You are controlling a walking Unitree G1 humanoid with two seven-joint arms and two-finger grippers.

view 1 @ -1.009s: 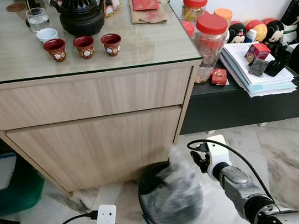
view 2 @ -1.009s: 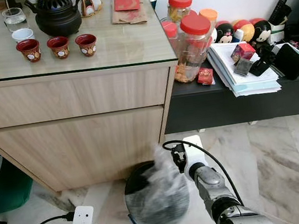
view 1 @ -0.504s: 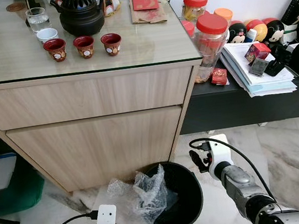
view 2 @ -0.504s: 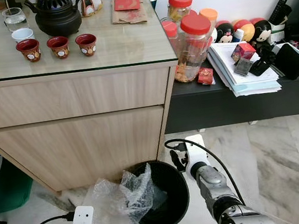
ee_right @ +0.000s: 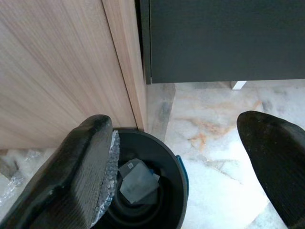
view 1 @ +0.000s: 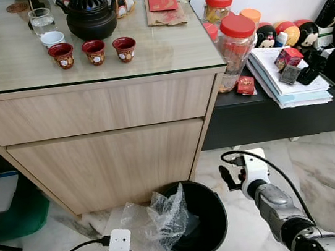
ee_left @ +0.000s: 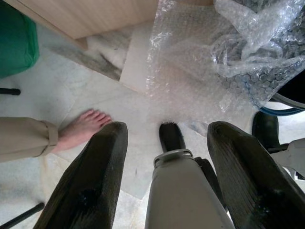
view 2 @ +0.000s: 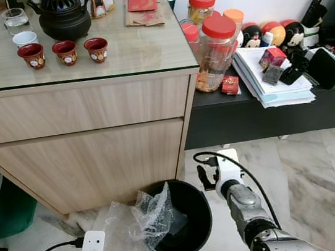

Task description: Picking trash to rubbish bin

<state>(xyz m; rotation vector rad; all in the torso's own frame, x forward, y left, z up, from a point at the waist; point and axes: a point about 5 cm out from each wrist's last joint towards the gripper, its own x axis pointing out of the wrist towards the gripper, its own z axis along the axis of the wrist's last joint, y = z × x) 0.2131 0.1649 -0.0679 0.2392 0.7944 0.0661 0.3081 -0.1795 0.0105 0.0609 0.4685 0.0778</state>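
Bubble wrap [view 1: 158,217], clear and crumpled, draped over the left rim of the black rubbish bin [view 1: 213,234], part hanging inside and part spread on the marble floor [view 1: 323,166] beside it. Small grey packet [ee_right: 138,181] at the bottom of the bin. Free of both grippers: well apart from the right gripper [ee_right: 183,176], fingers spread wide with nothing between them, looking down past the bin's far rim from beside the wooden cabinet [view 1: 106,153]. Left gripper [ee_left: 167,167] low over the floor, fingers likewise apart and empty, the wrap's flat edge lying just beyond the fingertips [ee_left: 107,138]. Bare foot [ee_left: 83,126] of a person on the floor near the left gripper. Teapot [view 1: 89,14] and three red cups [view 1: 93,51] on the cabinet top; red-lidded jars [view 1: 236,44] and stacked papers [view 1: 286,81] on the dark low shelf [view 1: 267,121].
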